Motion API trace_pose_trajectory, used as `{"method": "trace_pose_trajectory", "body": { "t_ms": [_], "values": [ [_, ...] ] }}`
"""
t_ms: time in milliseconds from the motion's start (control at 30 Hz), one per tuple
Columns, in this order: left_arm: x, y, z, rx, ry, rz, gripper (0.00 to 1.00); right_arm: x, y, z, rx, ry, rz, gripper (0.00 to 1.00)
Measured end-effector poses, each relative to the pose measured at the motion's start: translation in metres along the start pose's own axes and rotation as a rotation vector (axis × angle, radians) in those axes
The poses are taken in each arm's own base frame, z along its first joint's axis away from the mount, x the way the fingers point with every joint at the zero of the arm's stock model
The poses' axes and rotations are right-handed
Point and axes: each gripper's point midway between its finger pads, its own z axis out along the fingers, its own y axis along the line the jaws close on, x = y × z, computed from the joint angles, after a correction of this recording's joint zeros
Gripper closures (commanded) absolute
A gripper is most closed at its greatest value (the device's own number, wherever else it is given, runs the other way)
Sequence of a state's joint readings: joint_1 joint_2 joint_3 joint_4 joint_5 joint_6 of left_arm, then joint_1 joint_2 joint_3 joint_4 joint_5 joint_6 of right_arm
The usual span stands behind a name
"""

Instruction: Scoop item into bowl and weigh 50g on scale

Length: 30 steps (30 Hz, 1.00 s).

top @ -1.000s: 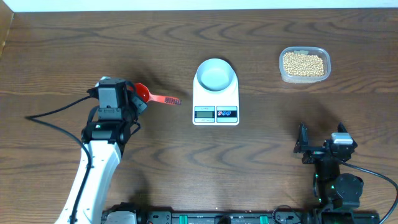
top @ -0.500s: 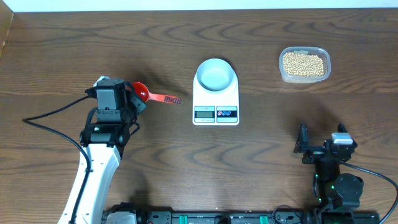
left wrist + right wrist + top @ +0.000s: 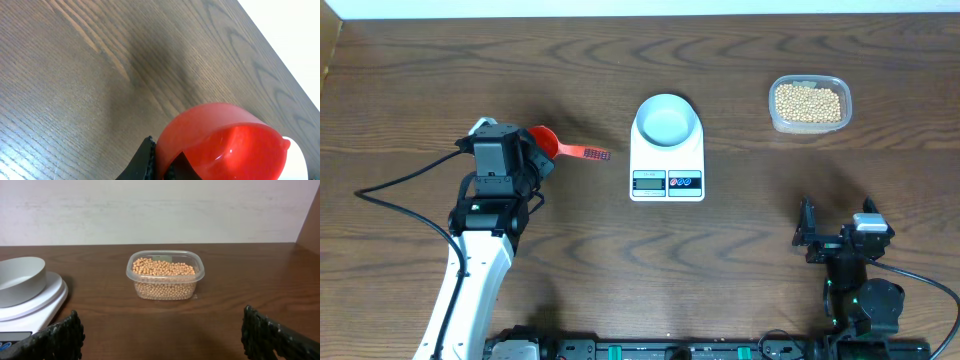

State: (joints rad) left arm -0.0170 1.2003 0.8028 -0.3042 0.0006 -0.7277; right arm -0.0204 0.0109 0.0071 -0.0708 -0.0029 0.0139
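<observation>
**Overhead view: red scoop (image 3: 552,147) gripped, beans (image 3: 807,102) not yet scooped**

Our left gripper (image 3: 534,162), left of centre, is clamped on the scoop near its cup. The empty bowl (image 3: 667,120) sits on the scale (image 3: 667,160) at centre; beans fill a clear tub (image 3: 774,113) at upper right. Our right gripper (image 3: 161,332) sits lower right, jaws wide apart. Next, we judge, the scoop must cross to the tub.

The scoop (image 3: 548,143) is red, the scale (image 3: 666,166) white, the bowl (image 3: 667,121) pale blue-white, the beans (image 3: 807,103) tan-yellow, the table (image 3: 740,250) dark wood-grained.
</observation>
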Motion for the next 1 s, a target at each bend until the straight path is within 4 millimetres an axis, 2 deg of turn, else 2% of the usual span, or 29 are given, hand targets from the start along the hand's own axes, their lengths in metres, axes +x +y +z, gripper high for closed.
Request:
{"method": "trace_pose_trajectory", "body": {
  "t_ms": [233, 500, 633, 733, 933, 1000],
  "values": [
    [-0.001, -0.001, 0.000, 0.002, -0.002, -0.001, 0.93, -0.008, -0.003, 0.000, 0.015, -0.031, 0.000, 0.01],
    [-0.001, -0.001, 0.000, 0.003, -0.003, -0.001, 0.93, -0.002, -0.003, 0.000, 0.018, -0.007, 0.000, 0.01],
    [-0.003, -0.003, 0.000, 0.012, -0.012, -0.006, 0.93, -0.022, 0.003, -0.001, -0.015, -0.091, -0.001, 0.01],
    [-0.003, -0.003, 0.000, 0.012, -0.012, -0.019, 0.93, -0.039, 0.018, -0.003, -0.103, -0.158, -0.009, 0.01],
    [-0.004, -0.004, 0.000, 0.017, -0.016, -0.040, 0.93, -0.052, 0.031, 0.001, -0.184, -0.197, 0.050, 0.01],
    [-0.004, -0.004, 0.000, 0.018, -0.017, -0.057, 0.93, -0.045, 0.033, 0.007, -0.203, -0.158, 0.109, 0.01]
  ]
}}
